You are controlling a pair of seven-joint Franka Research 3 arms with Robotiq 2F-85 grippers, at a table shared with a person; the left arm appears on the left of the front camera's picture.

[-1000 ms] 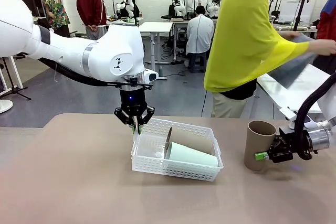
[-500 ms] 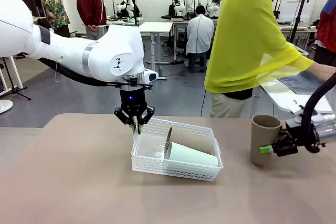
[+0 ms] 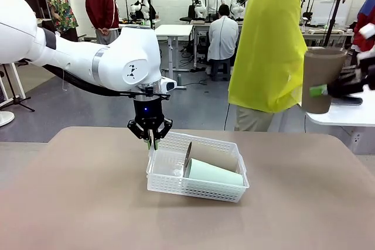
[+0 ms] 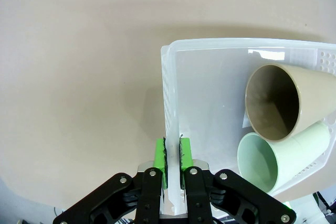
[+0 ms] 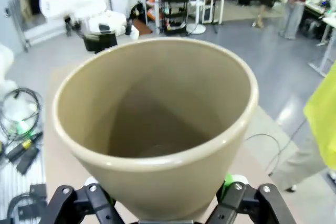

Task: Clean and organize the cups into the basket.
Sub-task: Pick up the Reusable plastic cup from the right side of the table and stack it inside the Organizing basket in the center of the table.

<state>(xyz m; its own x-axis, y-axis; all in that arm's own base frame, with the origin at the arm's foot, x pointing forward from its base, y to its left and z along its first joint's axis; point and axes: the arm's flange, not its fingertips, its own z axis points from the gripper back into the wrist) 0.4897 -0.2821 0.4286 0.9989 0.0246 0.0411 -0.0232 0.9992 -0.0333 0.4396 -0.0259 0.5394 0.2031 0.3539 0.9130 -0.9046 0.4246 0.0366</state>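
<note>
The white lattice basket [image 3: 196, 190] sits mid-table. A mint green cup [image 3: 214, 174] lies on its side in it, with a brown cup [image 3: 214, 156] behind. My left gripper [image 3: 151, 140] is shut on the basket's left wall. In the left wrist view the green pads [image 4: 159, 156] pinch that wall [image 4: 170, 108], and the brown cup [image 4: 273, 106] and mint cup [image 4: 260, 166] open toward the camera. My right gripper [image 3: 325, 92] holds another brown cup [image 3: 321, 77] upright, high above the table's far right. The right wrist view looks into this cup [image 5: 157, 129], which stands between the fingers [image 5: 100, 198].
A person in a yellow top [image 3: 269, 45] stands at the far edge, right of the basket. The tan tabletop [image 3: 88, 203] is bare to the left and in front. Another table [image 3: 345, 115] lies behind on the right, close to the raised cup.
My right gripper has lifted the brown cup off the table's right side, up and to the right. The left gripper and basket have not moved. The person has drawn the outstretched arm back.
</note>
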